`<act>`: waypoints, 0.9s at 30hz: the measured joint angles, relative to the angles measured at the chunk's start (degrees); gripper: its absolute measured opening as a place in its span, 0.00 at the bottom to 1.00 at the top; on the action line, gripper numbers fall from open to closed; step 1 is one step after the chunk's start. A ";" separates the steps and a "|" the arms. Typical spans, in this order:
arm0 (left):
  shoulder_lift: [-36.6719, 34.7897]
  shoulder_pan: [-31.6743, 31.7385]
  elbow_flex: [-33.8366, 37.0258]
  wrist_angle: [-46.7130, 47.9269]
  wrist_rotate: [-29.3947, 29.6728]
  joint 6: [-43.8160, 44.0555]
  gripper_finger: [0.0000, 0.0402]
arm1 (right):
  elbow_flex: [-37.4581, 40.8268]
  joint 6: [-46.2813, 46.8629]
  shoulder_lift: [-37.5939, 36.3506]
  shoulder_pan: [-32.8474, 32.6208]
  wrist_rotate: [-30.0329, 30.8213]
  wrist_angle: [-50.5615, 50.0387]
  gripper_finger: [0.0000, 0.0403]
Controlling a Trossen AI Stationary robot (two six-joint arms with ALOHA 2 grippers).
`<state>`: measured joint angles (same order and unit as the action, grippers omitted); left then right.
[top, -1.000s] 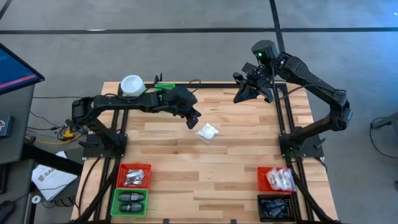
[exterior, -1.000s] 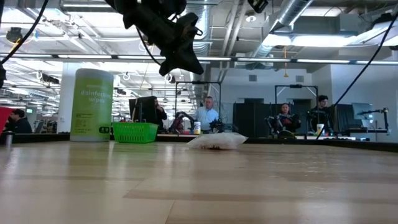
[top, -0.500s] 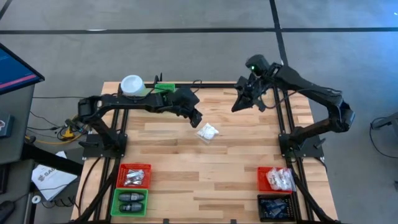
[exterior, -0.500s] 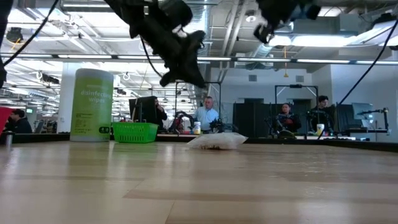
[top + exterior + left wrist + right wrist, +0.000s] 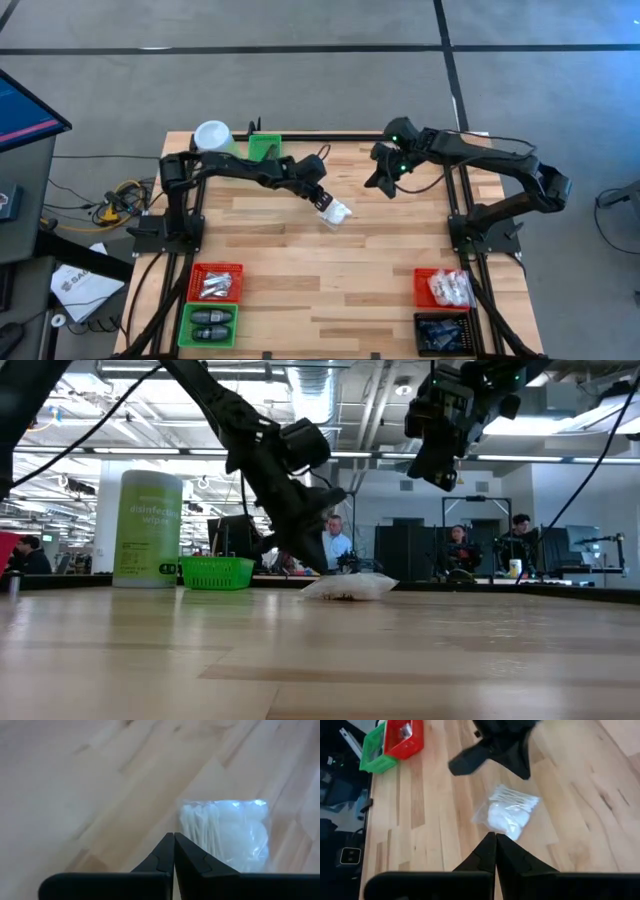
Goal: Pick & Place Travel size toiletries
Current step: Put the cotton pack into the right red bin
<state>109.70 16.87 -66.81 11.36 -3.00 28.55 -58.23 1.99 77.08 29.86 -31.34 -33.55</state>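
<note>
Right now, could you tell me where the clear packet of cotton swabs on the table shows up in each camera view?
High view: clear packet at table centre, just beside the left tool.
Low view: packet lies flat at mid-picture, beside the left tool's tip.
Left wrist view: packet right of centre, just beyond the shut fingers.
Right wrist view: packet at centre.
Shared landmark: the left tool next to it.
</note>
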 joint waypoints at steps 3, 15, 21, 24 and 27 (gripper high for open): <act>1.47 -0.19 0.01 -2.66 -2.29 -0.03 0.00 | 0.47 0.96 -0.02 -1.88 1.72 0.36 0.00; 9.11 -2.82 -8.50 -2.80 -7.84 -5.58 0.00 | 0.54 5.01 -0.02 -5.50 3.18 2.59 0.00; 9.51 -4.96 -9.29 -1.20 -10.85 -9.38 0.00 | 0.54 5.79 -0.02 -5.43 3.35 2.29 0.00; 8.61 -5.89 -9.25 0.46 -10.13 -10.38 0.00 | 0.54 6.79 -0.02 -5.43 3.35 2.33 0.00; 6.23 -5.96 -9.09 0.22 -9.59 -9.53 0.00 | 0.54 11.00 0.04 -5.56 3.35 2.50 0.00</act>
<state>115.94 10.92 -75.90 11.58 -12.59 19.01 -57.69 12.99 77.12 24.30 -27.99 -31.05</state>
